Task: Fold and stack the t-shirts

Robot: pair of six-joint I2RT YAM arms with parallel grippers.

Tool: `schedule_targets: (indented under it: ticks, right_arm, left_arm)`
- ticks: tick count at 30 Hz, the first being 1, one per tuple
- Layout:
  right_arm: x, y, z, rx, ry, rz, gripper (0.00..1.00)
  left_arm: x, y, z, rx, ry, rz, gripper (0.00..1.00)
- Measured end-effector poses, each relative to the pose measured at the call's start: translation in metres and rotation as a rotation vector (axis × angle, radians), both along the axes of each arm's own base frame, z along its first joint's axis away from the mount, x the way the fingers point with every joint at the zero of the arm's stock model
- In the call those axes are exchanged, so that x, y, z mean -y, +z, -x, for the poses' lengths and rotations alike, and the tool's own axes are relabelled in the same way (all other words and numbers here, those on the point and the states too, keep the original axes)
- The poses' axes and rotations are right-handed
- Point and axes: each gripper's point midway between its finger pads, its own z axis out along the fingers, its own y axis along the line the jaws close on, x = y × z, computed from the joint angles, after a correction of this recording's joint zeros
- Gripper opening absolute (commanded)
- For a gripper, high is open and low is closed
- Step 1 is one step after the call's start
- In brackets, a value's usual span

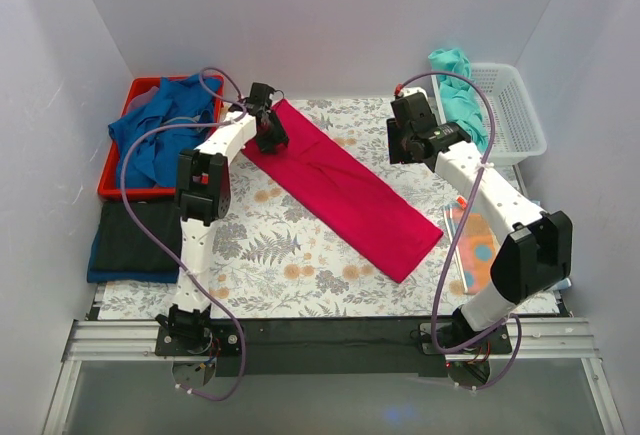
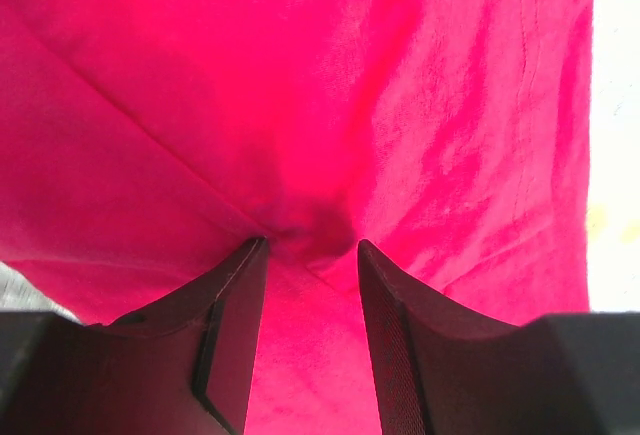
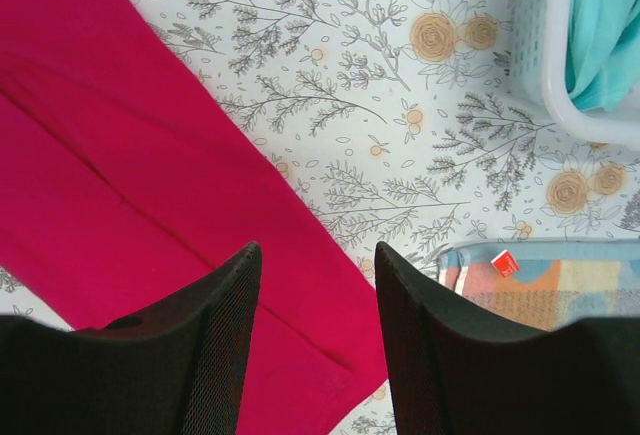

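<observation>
The crimson-pink t-shirt point(image 1: 340, 190) lies as a long folded strip running diagonally across the floral mat. My left gripper point(image 1: 270, 138) is at its far left end. In the left wrist view the left gripper point(image 2: 310, 245) is open, its tips pressed onto the crimson cloth point(image 2: 400, 105), which puckers between them. My right gripper point(image 1: 402, 145) is open and empty, held above the mat just right of the shirt. In the right wrist view the right gripper point(image 3: 315, 250) is over the shirt's edge point(image 3: 120, 155). A teal t-shirt point(image 1: 458, 85) hangs out of the white basket point(image 1: 515, 110).
A red bin point(image 1: 112, 187) at the back left holds a crumpled blue t-shirt point(image 1: 160, 130). In front of it a folded black shirt point(image 1: 135, 235) lies on a folded blue one. The orange-and-blue patchwork cloth point(image 1: 476, 250) lies at the right edge, also in the right wrist view point(image 3: 560, 280).
</observation>
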Motion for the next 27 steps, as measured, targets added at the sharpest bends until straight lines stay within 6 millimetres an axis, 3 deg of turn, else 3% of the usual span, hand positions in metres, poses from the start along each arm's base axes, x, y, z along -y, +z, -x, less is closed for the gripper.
schedule_targets:
  ticks: [4, 10, 13, 18, 23, 27]
  right_arm:
    - [-0.006, -0.008, -0.002, -0.024, 0.023, -0.018, 0.56]
    - [-0.014, -0.024, 0.0, -0.078, 0.072, -0.033, 0.55]
    - [-0.016, -0.036, 0.007, -0.118, 0.104, -0.03, 0.55]
    - [-0.015, -0.059, 0.025, -0.18, 0.128, 0.013, 0.54]
    - [-0.026, -0.084, 0.061, -0.254, 0.2, 0.063, 0.54]
    - [-0.04, -0.105, 0.097, -0.325, 0.285, 0.085, 0.54]
  left_arm:
    - [0.008, 0.001, -0.026, 0.058, -0.013, 0.021, 0.4]
    - [0.038, 0.007, -0.075, 0.229, -0.096, 0.14, 0.42]
    - [0.056, 0.012, -0.087, 0.304, -0.174, 0.229, 0.43]
    - [0.078, 0.023, -0.091, 0.366, -0.284, 0.325, 0.45]
    - [0.073, 0.058, -0.076, 0.408, -0.308, 0.295, 0.5]
    - [0.063, 0.123, -0.065, 0.48, -0.295, 0.257, 0.5]
